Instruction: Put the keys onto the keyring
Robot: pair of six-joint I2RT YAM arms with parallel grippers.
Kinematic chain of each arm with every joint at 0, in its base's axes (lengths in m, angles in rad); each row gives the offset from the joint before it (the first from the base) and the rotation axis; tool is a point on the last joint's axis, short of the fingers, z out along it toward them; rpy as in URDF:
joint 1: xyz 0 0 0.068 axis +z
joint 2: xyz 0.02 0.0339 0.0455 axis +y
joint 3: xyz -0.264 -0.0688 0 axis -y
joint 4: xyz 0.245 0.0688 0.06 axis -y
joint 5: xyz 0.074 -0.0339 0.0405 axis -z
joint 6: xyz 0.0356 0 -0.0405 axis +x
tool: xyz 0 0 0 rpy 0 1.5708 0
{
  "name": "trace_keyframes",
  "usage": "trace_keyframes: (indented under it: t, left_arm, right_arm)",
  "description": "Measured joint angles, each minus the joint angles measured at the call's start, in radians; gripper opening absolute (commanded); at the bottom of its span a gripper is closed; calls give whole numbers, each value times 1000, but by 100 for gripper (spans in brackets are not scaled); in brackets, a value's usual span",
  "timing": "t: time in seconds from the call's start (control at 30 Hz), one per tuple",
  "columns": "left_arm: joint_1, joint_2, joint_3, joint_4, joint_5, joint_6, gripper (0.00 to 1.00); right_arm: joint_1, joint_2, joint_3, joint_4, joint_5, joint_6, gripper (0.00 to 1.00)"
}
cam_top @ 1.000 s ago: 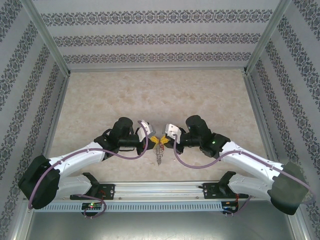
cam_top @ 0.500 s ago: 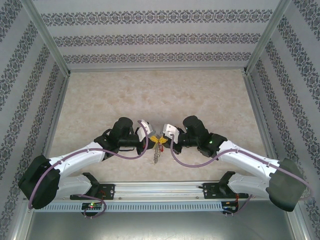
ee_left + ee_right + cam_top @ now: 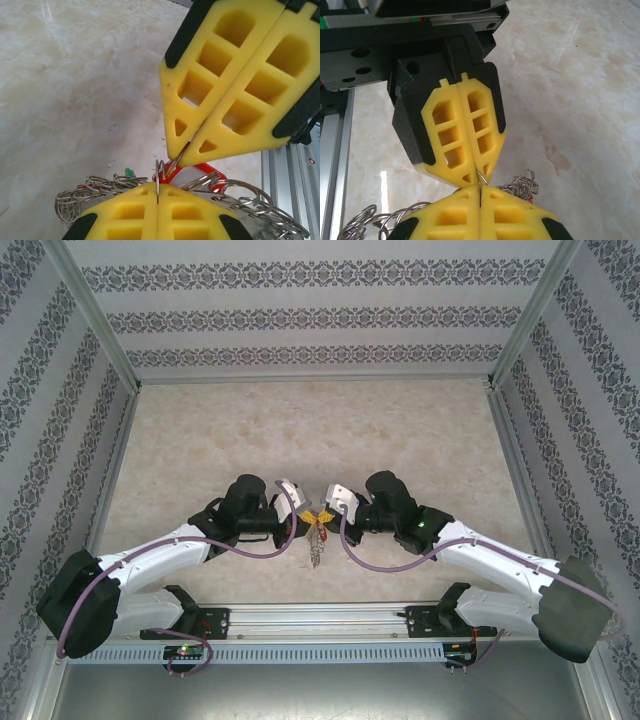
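A pale, marbled beige table (image 3: 320,420) spreads under the left pincer (image 3: 309,522) and the right pincer (image 3: 326,520) and far beyond them. Behind them a metal rail (image 3: 320,618) edges it. The keyring (image 3: 316,545) dangles below their tips; contact with the table is unclear.

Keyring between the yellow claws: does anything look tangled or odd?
Nothing looks broken. The keyring has its small loops bunched in a tangle. The left gripper pinches its wire; the right gripper is shut on a thin metal strip, tips nearly touching.
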Motion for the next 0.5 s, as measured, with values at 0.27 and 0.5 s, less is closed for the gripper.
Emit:
trace_keyframes:
  t: [0.27, 0.5]
  left_arm:
    - [0, 2, 0, 0, -8, 0, 0]
    - [0, 6, 0, 0, -18, 0, 0]
  right_arm:
    - [17, 12, 15, -3, 35, 21, 0]
    - [23, 31, 30, -3, 49, 21, 0]
